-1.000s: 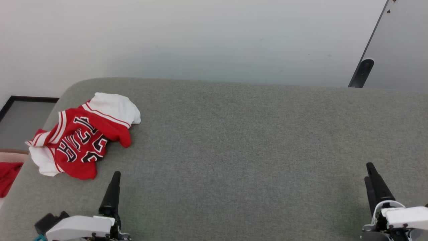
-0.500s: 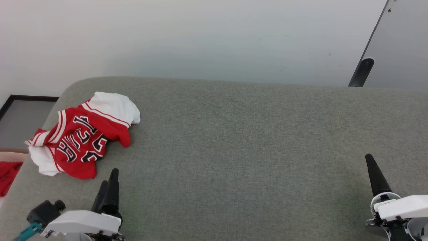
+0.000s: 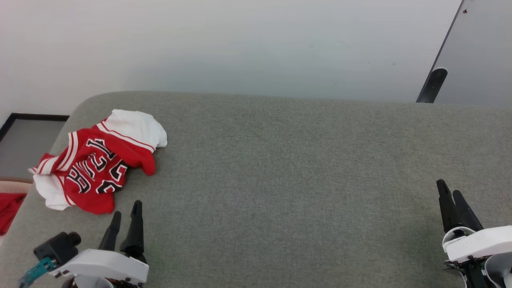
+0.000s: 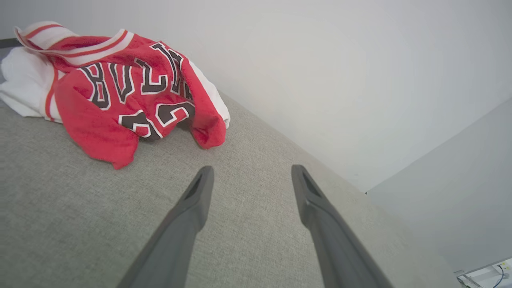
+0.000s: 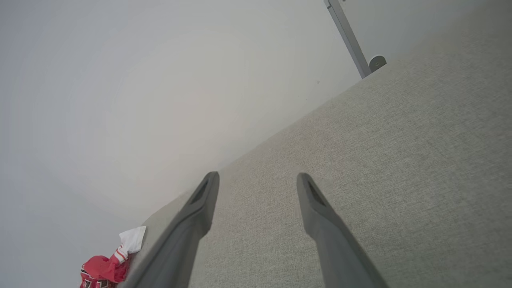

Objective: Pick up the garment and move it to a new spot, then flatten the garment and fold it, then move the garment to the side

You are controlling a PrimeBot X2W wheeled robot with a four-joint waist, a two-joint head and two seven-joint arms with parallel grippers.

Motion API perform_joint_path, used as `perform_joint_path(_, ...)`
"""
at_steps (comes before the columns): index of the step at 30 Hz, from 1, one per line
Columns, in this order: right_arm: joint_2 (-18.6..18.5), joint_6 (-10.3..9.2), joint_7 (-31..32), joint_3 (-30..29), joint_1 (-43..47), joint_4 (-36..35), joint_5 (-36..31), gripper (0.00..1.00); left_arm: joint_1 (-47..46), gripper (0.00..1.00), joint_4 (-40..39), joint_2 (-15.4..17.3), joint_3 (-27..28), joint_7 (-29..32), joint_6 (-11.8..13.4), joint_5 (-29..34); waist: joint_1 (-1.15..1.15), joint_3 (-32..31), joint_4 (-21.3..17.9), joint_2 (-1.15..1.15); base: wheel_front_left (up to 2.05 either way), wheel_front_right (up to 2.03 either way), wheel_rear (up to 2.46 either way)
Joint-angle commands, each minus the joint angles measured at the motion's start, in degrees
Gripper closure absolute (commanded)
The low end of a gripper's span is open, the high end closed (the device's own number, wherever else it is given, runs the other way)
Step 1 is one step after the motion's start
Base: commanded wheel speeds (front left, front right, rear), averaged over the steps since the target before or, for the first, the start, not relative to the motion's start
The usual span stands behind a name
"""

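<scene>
The garment [image 3: 96, 164], a red jersey with white panels, striped trim and black white-outlined lettering, lies crumpled near the far left corner of the grey surface [image 3: 280, 168]. My left gripper [image 3: 127, 208] hovers just in front of it, open and empty. In the left wrist view the garment [image 4: 120, 88] lies ahead and to the left of the left gripper [image 4: 250, 172]. My right gripper [image 3: 449, 187] stands open and empty at the lower right, far from the jersey. The right wrist view shows the right gripper [image 5: 258, 178] spread over bare fabric, with the garment [image 5: 106, 268] small at the lower left.
A plain red cloth [image 3: 9, 206] lies off the grey surface's left edge. A white wall [image 3: 240, 44] rises behind the surface, and a dark-edged panel [image 3: 436, 84] leans at the far right. Wide bare grey fabric stretches between the grippers.
Both wrists have turned, so two fingers now show on each gripper in the head view. The right gripper has crept forward. The garment has not moved.
</scene>
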Motion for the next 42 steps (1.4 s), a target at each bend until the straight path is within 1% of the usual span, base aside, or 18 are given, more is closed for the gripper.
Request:
perform_joint_path(1, -0.7, 0.03, -0.4, 0.3, -1.7, -0.8, -1.7, 0.0, -1.4, 0.0, -0.8, 0.7, -0.2, -0.5, 0.2, 2.1, 0.0, 0.0, 0.0, 0.0, 0.0, 0.0, 0.0)
perform_joint_path(13, -1.7, 0.03, -1.3, 0.5, -1.9, -1.4, -10.1, 0.0, -1.3, 0.0, -2.2, 1.9, -0.8, -2.6, -0.2, 10.8, 0.0, 0.3, -0.2, 0.0, 0.0, 0.0, 0.0)
perform_joint_path(23, -2.1, 0.04, -2.3, 0.0, -1.8, -1.6, -15.7, 0.0, -0.9, 0.0, -2.6, 2.5, -1.4, -4.1, -0.6, 17.2, 0.0, 0.4, -0.4, 0.0, 0.0, 0.0, 0.0)
perform_joint_path(35, -2.3, 0.04, -3.5, -0.6, -1.8, -2.1, -21.8, 0.0, -0.4, 0.0, -3.2, 3.5, -1.8, -5.8, -1.2, 23.2, 0.0, 0.8, -0.7, 0.0, 0.0, 0.0, 0.0)
perform_joint_path(42, -2.3, 0.05, -4.2, -1.3, -1.8, -2.1, -25.1, 0.0, -0.6, 0.0, -3.1, 4.0, -2.3, -6.7, -1.6, 25.5, 0.0, 1.3, -1.0, 0.0, 0.0, 0.0, 0.0)
